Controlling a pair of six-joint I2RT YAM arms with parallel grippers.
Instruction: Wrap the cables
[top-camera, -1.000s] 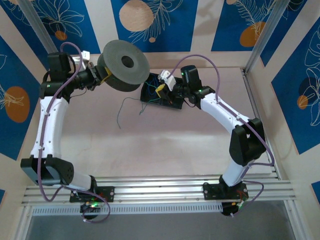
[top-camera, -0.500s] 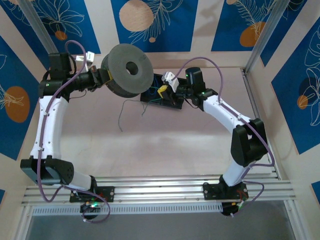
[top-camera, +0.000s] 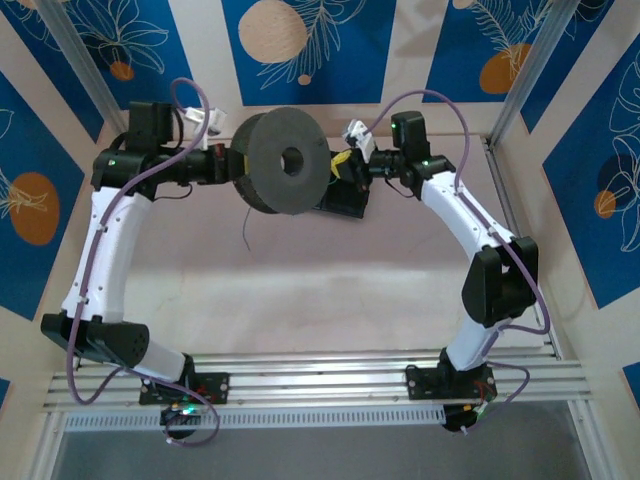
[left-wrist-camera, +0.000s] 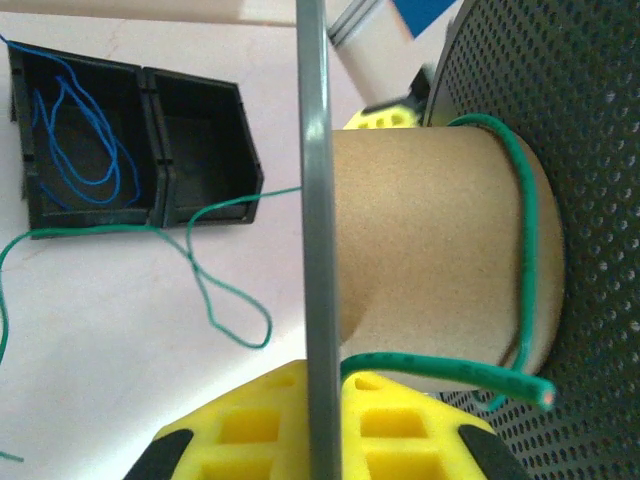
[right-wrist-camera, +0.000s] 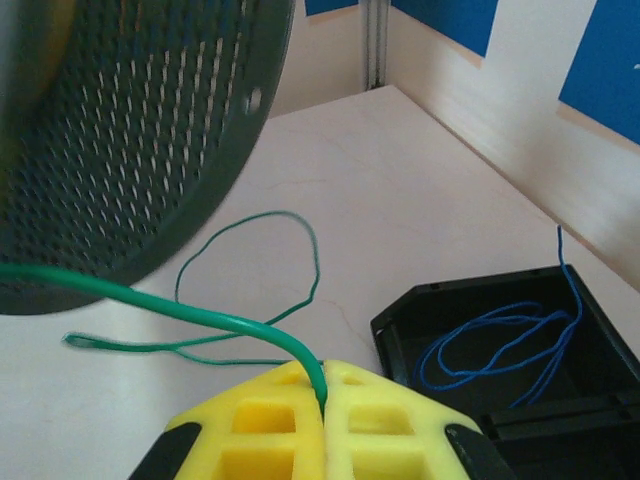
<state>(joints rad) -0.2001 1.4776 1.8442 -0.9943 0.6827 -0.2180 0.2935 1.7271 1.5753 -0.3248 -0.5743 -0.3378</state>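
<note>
After swinging spool (top-camera: 270, 165) over tray (top-camera: 345, 203) w/ L gripper (left-wrist-camera: 322, 400) clamped on it, now pinching green cable (right-wrist-camera: 200, 318) in R gripper (right-wrist-camera: 323, 385); winding underway.

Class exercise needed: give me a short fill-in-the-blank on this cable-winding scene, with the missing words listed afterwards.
1. The left gripper has its jaws clamped on the grey ___.
2. The right gripper has its jaws shut on a cable coloured ___.
3. The blue cable lies inside the black ___.

Missing words: spool; green; tray.
</note>
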